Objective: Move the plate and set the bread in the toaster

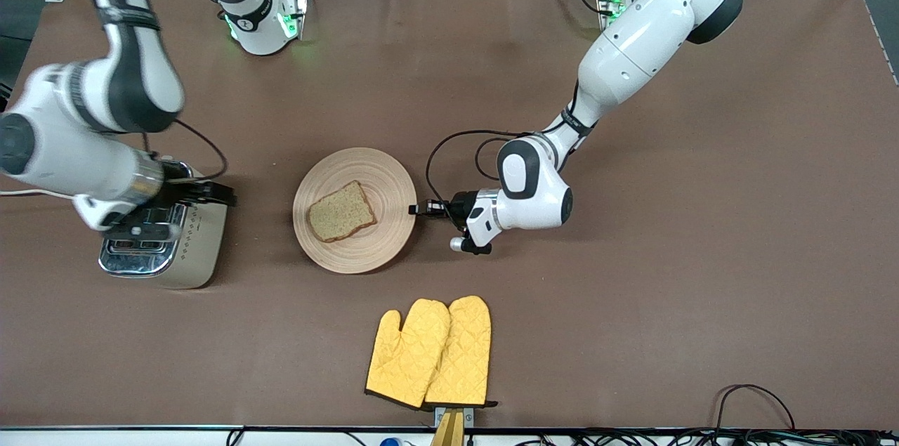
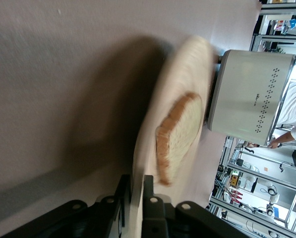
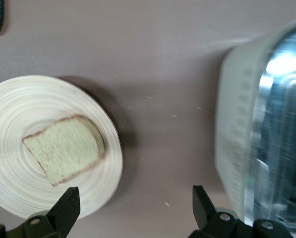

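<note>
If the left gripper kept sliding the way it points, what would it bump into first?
The left gripper is already clamped on the plate rim. Going straight on, it would probably meet the bread first, and later the toaster, though its height is hard to judge.

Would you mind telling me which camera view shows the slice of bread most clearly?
The front view is best: the bread lies whole and sharp on the plate, speckles and crust visible. The right wrist view also shows it whole from above, paler and softer. The left wrist view sees it edge-on and blurred, past the left tool shut on the plate's rim.
</note>
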Robot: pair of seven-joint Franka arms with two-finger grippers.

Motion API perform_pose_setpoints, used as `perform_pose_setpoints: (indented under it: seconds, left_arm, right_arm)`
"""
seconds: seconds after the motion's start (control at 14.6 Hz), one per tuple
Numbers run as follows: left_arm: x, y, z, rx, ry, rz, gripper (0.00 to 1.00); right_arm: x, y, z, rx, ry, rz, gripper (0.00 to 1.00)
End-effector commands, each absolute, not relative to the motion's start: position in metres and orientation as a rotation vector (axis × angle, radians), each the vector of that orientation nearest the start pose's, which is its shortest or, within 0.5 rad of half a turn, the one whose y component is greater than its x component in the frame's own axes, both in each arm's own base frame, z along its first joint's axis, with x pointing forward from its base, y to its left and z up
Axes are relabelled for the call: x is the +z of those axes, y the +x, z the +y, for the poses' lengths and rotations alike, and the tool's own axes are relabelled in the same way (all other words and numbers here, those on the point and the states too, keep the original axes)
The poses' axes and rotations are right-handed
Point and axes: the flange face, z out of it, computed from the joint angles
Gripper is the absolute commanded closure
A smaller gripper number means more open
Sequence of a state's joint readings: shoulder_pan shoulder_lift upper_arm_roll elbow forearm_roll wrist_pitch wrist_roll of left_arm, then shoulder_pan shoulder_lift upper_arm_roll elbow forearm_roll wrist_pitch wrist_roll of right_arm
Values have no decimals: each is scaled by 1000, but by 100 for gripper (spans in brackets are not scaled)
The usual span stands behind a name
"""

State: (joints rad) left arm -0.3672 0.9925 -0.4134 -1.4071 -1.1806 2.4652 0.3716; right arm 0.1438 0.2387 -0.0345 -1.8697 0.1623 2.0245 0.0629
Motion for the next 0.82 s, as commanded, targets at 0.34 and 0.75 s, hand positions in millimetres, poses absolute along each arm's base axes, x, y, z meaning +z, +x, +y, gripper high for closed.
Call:
perform_pose_setpoints:
  seconds: [0.34, 0.75]
  left_arm:
    - [186, 644, -327, -191, 2073, 18, 0]
    - [225, 684, -150, -231, 2153, -131, 0]
  right_arm:
    - [256, 585, 177, -33, -3036, 10, 0]
    - [219, 584, 189, -44, -3045, 33, 22]
